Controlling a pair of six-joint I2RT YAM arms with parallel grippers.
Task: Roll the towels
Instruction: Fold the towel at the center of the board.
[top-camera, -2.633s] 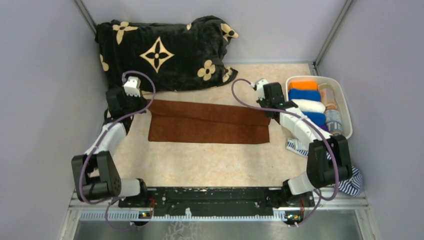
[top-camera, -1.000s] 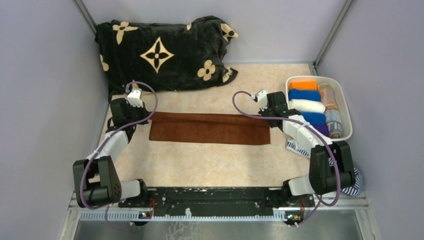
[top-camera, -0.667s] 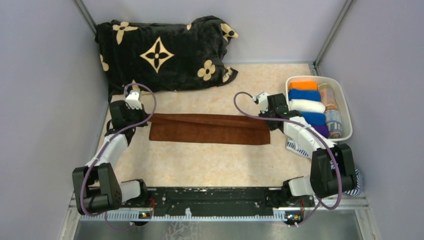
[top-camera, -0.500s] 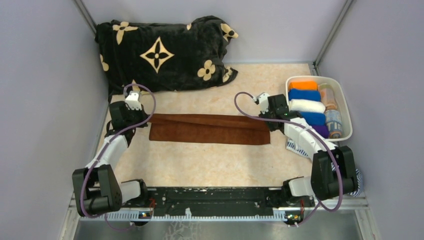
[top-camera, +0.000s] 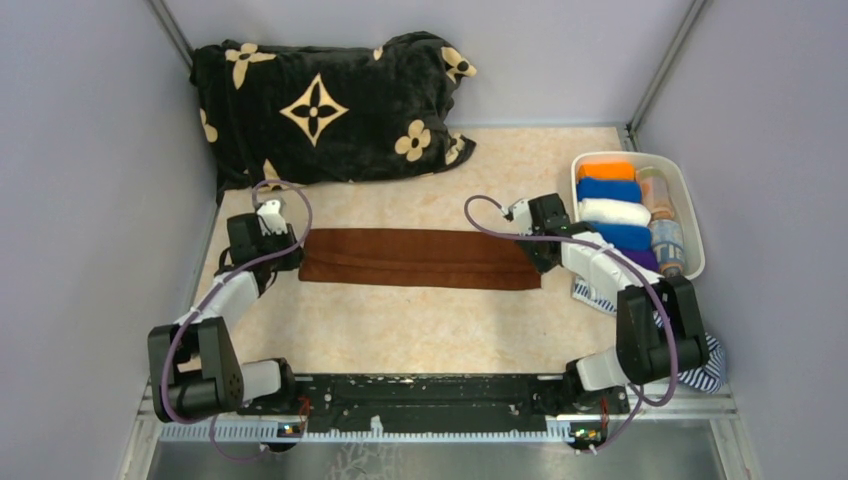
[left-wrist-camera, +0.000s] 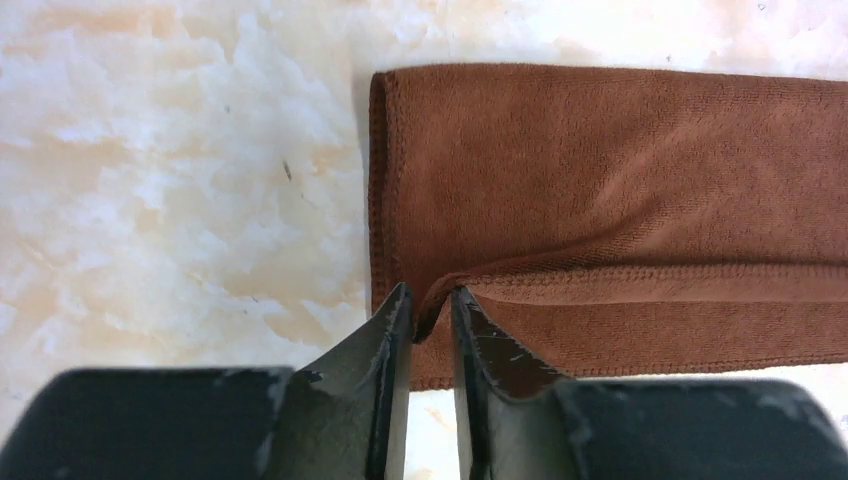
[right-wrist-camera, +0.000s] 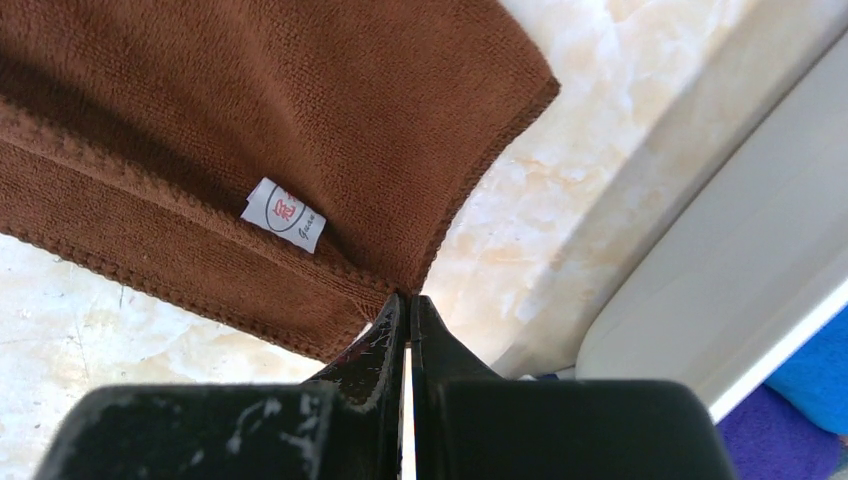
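Brown towel (top-camera: 420, 258) folded, not rolled; my right gripper pinches one end and my left gripper (left-wrist-camera: 430, 315) is letting go of the other (several rolls (top-camera: 608, 189) sit in the bin (top-camera: 693, 225)).

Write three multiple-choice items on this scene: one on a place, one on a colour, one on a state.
1. Where does the white bin stand?
A. on the black blanket
B. at the right side of the table
C. between the arm bases

2. What colour is the towel laid out flat?
A. brown
B. orange
C. blue

3. How is the left gripper?
A. wide open above the towel
B. holding a roll
C. opening at the towel's edge

Answers:
1 B, the top view shows the bin near the right wall.
2 A, every view shows brown cloth.
3 C, the left wrist view shows the fingers releasing a raised fold at the towel's end.
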